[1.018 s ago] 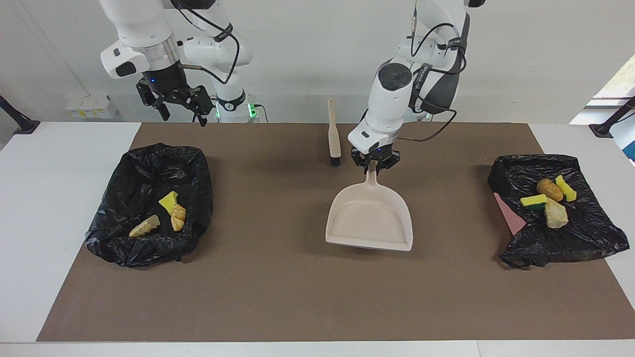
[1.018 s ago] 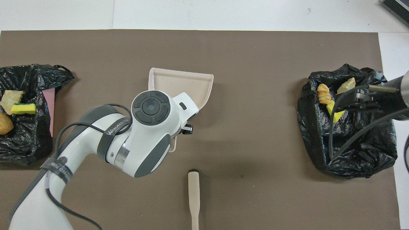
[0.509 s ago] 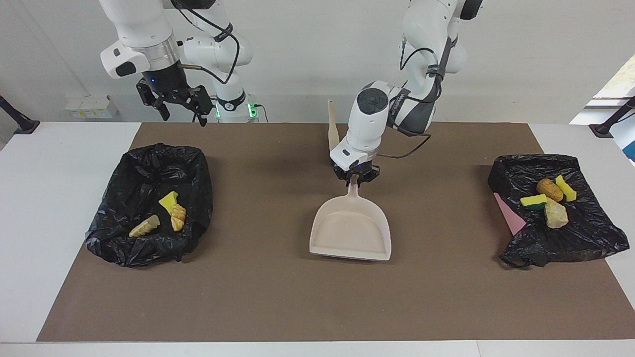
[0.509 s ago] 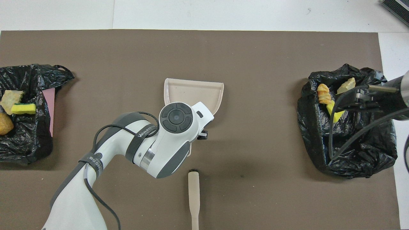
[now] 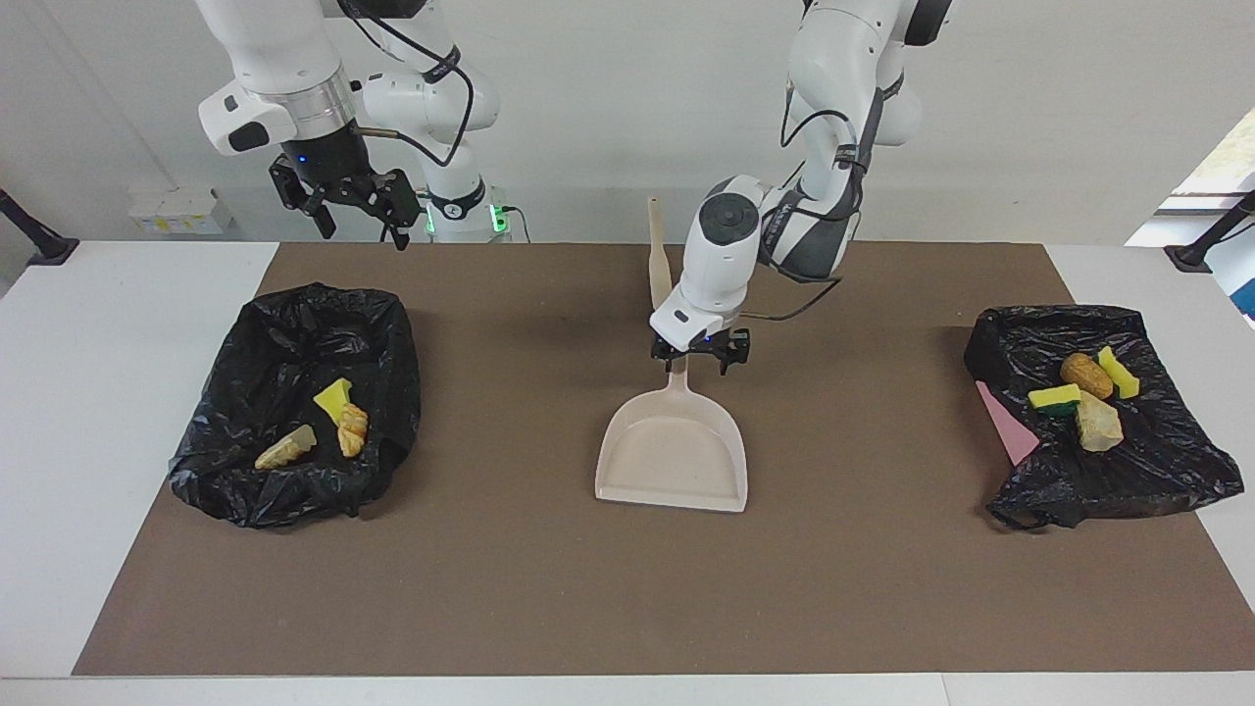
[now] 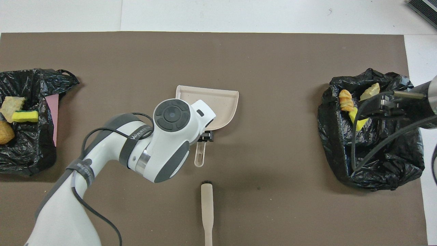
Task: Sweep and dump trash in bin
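Since a second ago the left pincer (image 5: 702,359) has carried the beige plastic dustpan (image 5: 675,449) toward the right arm's end of the brown table (image 5: 549,579) mat, and its fingers now stand apart over the handle. Black bag-lined bins hold the trash: three yellow and tan scraps (image 5: 324,424) at the right arm's end, four (image 5: 1085,395) at the left arm's end. Waiting over the table's edge near its base, the right pincer (image 5: 358,228) hangs with fingers apart.
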Robot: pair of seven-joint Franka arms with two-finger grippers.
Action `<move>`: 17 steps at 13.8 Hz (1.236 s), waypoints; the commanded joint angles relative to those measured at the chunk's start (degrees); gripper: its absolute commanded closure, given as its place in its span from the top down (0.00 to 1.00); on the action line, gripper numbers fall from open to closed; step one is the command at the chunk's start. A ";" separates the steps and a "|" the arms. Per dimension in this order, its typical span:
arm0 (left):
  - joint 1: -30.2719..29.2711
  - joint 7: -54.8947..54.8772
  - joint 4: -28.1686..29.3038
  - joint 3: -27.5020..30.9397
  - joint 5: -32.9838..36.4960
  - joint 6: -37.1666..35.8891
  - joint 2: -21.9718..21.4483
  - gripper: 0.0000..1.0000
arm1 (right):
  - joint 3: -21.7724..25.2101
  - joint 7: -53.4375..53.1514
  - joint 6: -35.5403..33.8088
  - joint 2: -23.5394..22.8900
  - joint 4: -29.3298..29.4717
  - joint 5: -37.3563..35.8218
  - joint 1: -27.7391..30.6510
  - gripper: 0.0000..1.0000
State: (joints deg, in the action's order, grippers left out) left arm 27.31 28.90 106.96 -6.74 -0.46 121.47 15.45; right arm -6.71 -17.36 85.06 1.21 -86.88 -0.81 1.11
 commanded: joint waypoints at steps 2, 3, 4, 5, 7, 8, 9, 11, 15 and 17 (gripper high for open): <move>-5.67 -3.84 -2.37 -0.03 -0.85 -4.13 -2.26 1.00 | -0.32 1.80 -0.51 0.38 0.05 0.20 0.73 1.00; -7.08 -5.16 -2.63 -0.03 -0.85 -4.83 -3.13 1.00 | -0.32 1.80 -0.51 0.38 0.05 0.20 0.73 1.00; -8.49 -7.26 -2.72 -0.03 -0.77 -6.05 -3.75 1.00 | -0.32 1.80 -0.51 0.38 0.05 0.20 0.73 1.00; -10.24 -10.67 -2.90 0.06 -0.94 -6.93 -4.71 1.00 | -0.32 1.80 -0.51 0.38 0.05 0.20 0.73 1.00; -14.72 -15.08 -4.29 -0.03 -0.94 -10.00 -5.68 1.00 | -0.32 1.80 -0.51 0.38 0.05 0.20 0.73 1.00; -16.48 -17.45 -5.26 -0.03 -0.94 -11.67 -6.21 1.00 | -0.32 1.80 -0.51 0.38 0.05 0.20 0.73 1.00; -18.41 -20.26 -6.05 -0.03 -0.94 -13.26 -6.74 1.00 | -0.32 1.80 -0.51 0.38 0.05 0.20 0.73 1.00; -22.54 -25.45 -7.02 -0.38 -0.94 -15.98 -7.18 1.00 | -0.32 1.80 -0.51 0.38 0.05 0.20 0.73 1.00; -27.47 -32.23 -9.23 0.23 -0.68 -17.93 -7.71 1.00 | -0.32 1.80 -0.51 0.38 0.05 0.20 0.73 1.00; -29.14 -34.94 -9.14 0.23 -0.33 -17.93 -9.02 1.00 | -0.32 1.80 -0.51 0.38 0.05 0.20 0.73 1.00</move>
State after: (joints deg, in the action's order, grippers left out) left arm -0.07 -3.16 98.14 -6.09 -0.47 105.08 7.84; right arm -6.71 -17.36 85.06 1.21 -86.88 -0.81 1.11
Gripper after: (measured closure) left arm 0.000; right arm 0.000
